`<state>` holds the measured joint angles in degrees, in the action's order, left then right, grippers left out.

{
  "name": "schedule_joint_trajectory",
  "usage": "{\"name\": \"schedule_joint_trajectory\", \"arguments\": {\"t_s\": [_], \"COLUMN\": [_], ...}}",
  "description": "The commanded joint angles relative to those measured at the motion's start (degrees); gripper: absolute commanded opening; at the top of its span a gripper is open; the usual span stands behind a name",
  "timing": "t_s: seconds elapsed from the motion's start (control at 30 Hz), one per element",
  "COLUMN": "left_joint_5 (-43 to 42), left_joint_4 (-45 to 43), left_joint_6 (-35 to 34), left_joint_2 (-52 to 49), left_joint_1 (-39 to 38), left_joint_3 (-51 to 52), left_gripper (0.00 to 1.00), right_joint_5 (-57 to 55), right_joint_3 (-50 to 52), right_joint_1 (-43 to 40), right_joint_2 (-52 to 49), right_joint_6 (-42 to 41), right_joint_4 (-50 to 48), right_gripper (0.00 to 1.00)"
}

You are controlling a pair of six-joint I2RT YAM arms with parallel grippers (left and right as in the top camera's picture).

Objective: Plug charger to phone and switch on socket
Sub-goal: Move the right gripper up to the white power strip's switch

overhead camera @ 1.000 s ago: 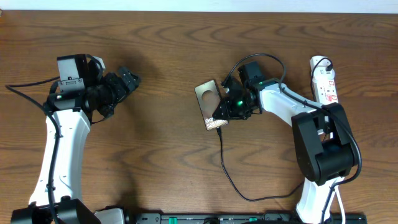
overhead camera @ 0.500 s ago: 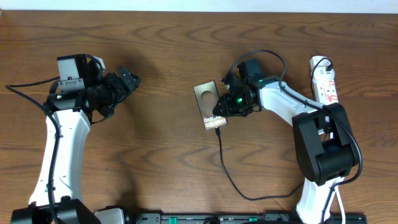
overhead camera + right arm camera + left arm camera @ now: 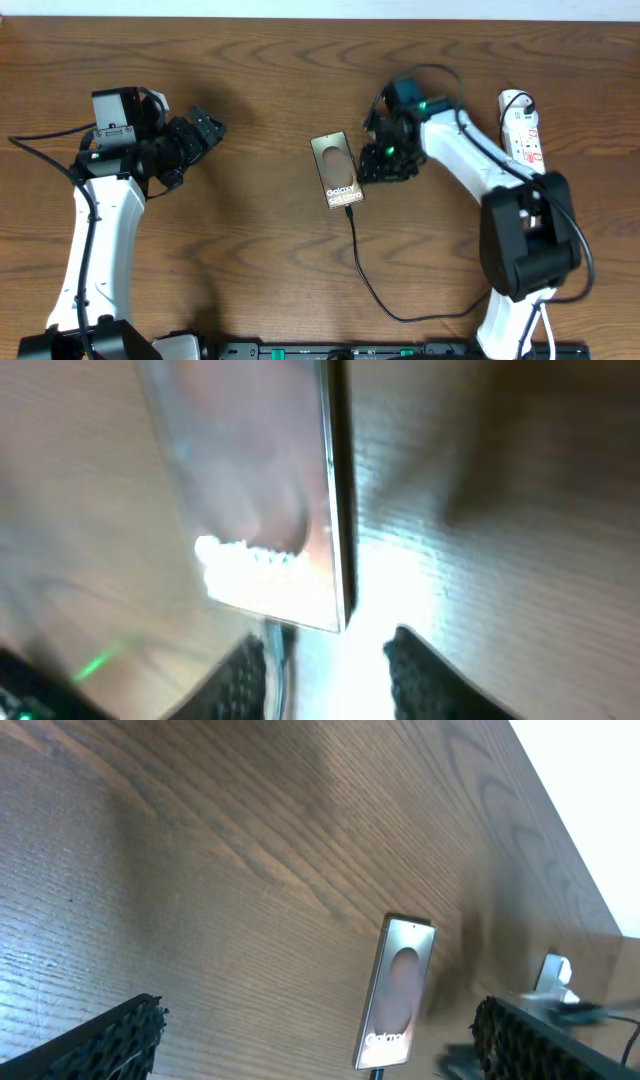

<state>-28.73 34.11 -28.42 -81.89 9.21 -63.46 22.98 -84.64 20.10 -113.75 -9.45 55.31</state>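
Note:
The phone (image 3: 337, 170) lies flat at the table's middle, its screen up. The charger (image 3: 362, 268), a thin black cable, meets the phone's near end and curves toward the table's front. My right gripper (image 3: 373, 163) is open and empty, just right of the phone. In the blurred right wrist view its fingers (image 3: 335, 680) hang apart over the phone's (image 3: 250, 490) near corner. The socket (image 3: 522, 128), a white power strip, lies at the far right. My left gripper (image 3: 207, 127) is open and empty, far left of the phone. The left wrist view shows its fingers (image 3: 320, 1045) and the phone (image 3: 398, 990).
The right arm's thick black cable loops above the right gripper (image 3: 420, 75). The power strip's white cord runs toward the right arm's base (image 3: 545, 320). A black rail lines the table's front edge (image 3: 400, 350).
My right gripper has drawn back up and to the right, off the phone's right side, so the whole phone now shows. The cable stays at the phone. The left arm has not moved.

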Motion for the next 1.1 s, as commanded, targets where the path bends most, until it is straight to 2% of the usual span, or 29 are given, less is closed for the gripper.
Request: {"name": "schedule_joint_trajectory", "arguments": {"t_s": [0.0, 0.03, 0.07, 0.2, 0.33, 0.43, 0.57, 0.6, 0.63, 0.67, 0.73, 0.77, 0.87, 1.07], "left_joint_5": [0.6, 0.6, 0.6, 0.6, 0.6, 0.6, 0.6, 0.6, 0.6, 0.6, 0.6, 0.6, 0.6, 0.6], "left_joint_4": [0.0, 0.0, 0.0, 0.0, 0.0, 0.0, 0.0, 0.0, 0.0, 0.0, 0.0, 0.0, 0.0, 0.0], "left_joint_6": [1.0, 1.0, 1.0, 1.0, 1.0, 1.0, 1.0, 1.0, 1.0, 1.0, 1.0, 1.0, 1.0, 1.0], "left_joint_2": [-0.3, -0.3, -0.3, -0.3, -0.3, -0.3, -0.3, -0.3, -0.3, -0.3, -0.3, -0.3, -0.3, -0.3], "left_joint_1": [-0.2, -0.2, -0.2, -0.2, -0.2, -0.2, -0.2, -0.2, -0.2, -0.2, -0.2, -0.2, -0.2, -0.2], "left_joint_3": [-0.5, -0.5, -0.5, -0.5, -0.5, -0.5, -0.5, -0.5, -0.5, -0.5, -0.5, -0.5, -0.5, -0.5], "left_gripper": [0.98, 0.98, 0.98, 0.98, 0.98, 0.98, 0.98, 0.98, 0.98, 0.98, 0.98, 0.98, 0.98, 0.98], "right_joint_5": [-8.8, -11.9, -13.3, -22.6, -30.2, -31.5, -32.1, -32.1, -32.0, -32.1, -32.1, -32.1, -32.0, -32.1], "right_joint_3": [-9.1, -11.6, -12.8, -17.8, -18.2, -18.2, -18.0, -18.0, -18.0, -17.9, -17.9, -17.9, -17.9, -17.8], "right_joint_1": [-1.3, -1.8, -2.2, -5.5, -10.6, -16.0, -23.2, -25.4, -27.3, -29.7, -33.3, -35.2, -39.1, -43.3], "right_joint_2": [7.9, 9.3, 10.1, 15.2, 18.4, 18.8, 17.6, 17.0, 16.4, 15.6, 13.9, 12.8, 9.5, 2.0], "right_joint_6": [1.8, 1.8, 1.8, 1.2, -1.5, -1.4, -2.2, -2.7, -2.9, -3.0, -2.9, -2.9, -2.4, 0.8], "right_joint_4": [6.0, 8.5, 9.6, 12.2, 12.7, 14.5, 16.2, 16.7, 17.0, 17.3, 17.7, 17.7, 18.0, 18.2], "right_gripper": [0.14, 0.03, 0.01, 0.01, 0.01, 0.01, 0.08, 0.11, 0.21, 0.37, 0.5, 0.61, 0.75, 0.88]}}
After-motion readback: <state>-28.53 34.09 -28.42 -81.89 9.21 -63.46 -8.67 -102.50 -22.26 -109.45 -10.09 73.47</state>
